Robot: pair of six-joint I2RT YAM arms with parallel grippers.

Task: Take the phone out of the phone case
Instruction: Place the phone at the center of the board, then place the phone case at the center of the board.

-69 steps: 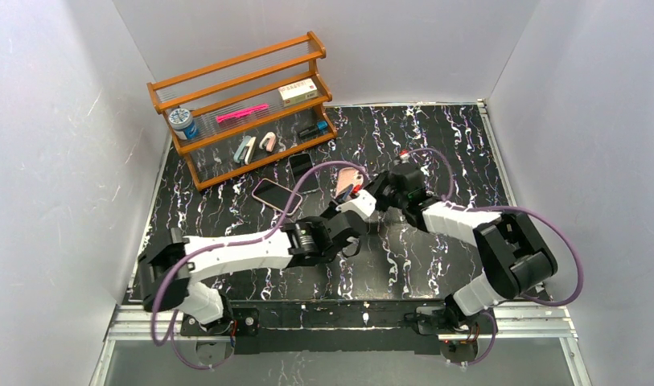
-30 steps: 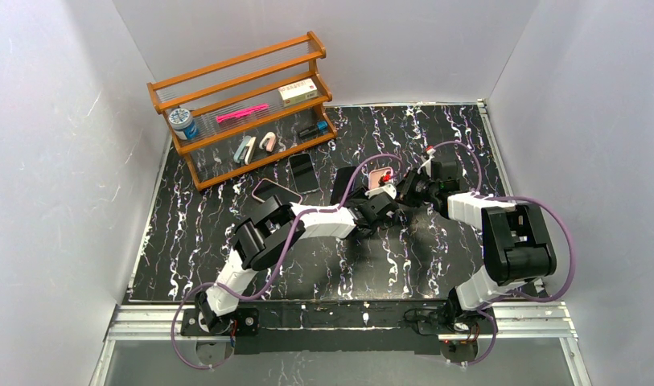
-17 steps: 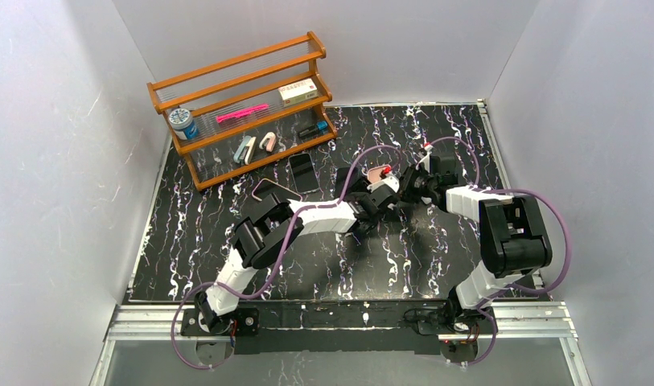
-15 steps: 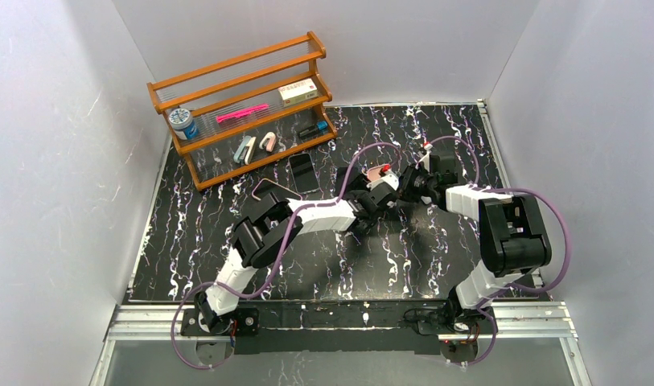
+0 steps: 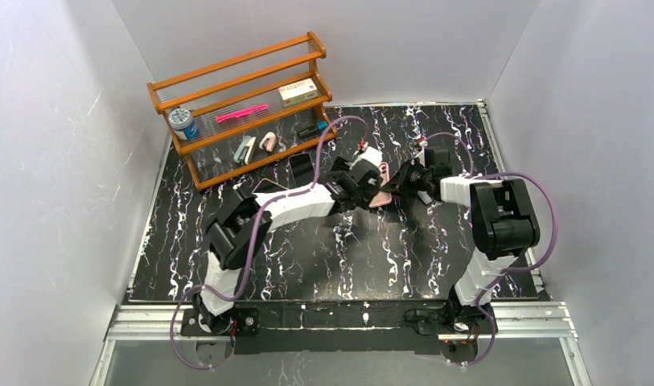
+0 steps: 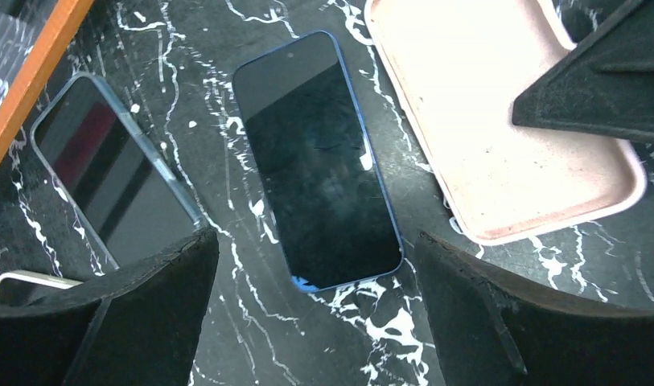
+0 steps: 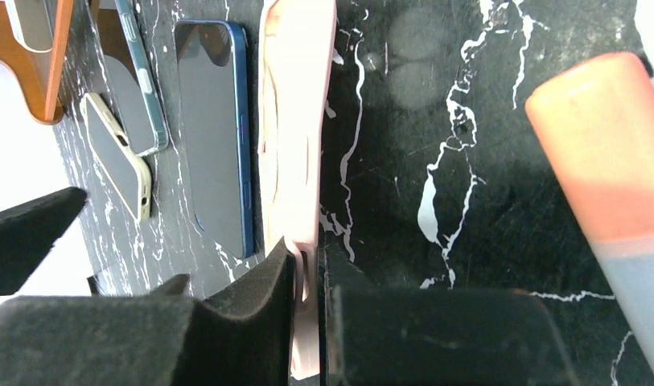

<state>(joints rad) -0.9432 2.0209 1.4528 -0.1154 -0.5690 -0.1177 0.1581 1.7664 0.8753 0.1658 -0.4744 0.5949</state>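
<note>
Your phone [image 6: 319, 161] lies flat on the table [image 6: 597, 281], just beside the case [image 6: 500, 129], which looks empty. It's rigid, slick glass, so take it by the long edges. Your left gripper [image 6: 311, 251] hangs spread over it; your right gripper [image 7: 307, 259] pinches the soft case wall.

- We stretch our left arm [image 5: 287, 205] far forward and to the right, its elbow bent and raised.
- Our left gripper [image 6: 314, 245] points downward with its jaws spread wide, gripping nothing.
- Our right arm [image 5: 500, 221] is folded upright over its base, with the forearm turned left toward the other arm.
- Our right gripper [image 7: 305, 265] sits low, its jaws pinched tight on the thin edge of the phone case [image 7: 295, 121].
- The two grippers are near each other but apart.
</note>
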